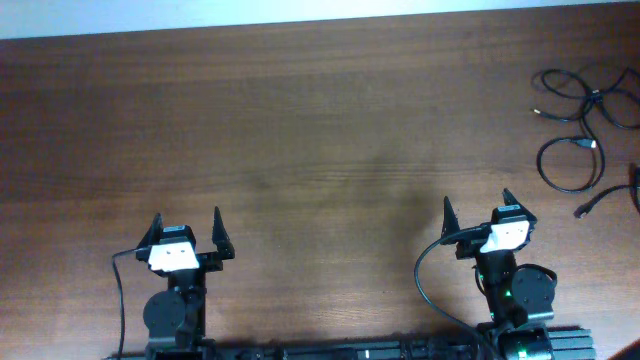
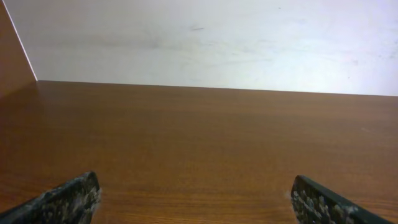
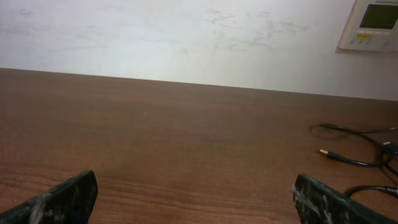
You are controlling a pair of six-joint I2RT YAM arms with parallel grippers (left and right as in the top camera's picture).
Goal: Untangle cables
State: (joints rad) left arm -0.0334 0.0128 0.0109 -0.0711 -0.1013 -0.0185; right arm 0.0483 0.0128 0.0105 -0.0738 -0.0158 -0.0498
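- Currently, I see the cables (image 1: 585, 110) lying loosely looped at the far right corner of the worktop (image 1: 300, 120) (some loops run past the right edge of view).
- My left gripper (image 1: 187, 222) sits by the near edge, left side, jaws spread wide, holding nothing.
- My right gripper (image 1: 477, 200) sits by the near edge, jaws likewise wide and empty, well apart from the cables.

place: indoor lab room | cues: wood table (image 1: 300, 120), white wall (image 2: 217, 37), wall control panel (image 3: 373, 25)
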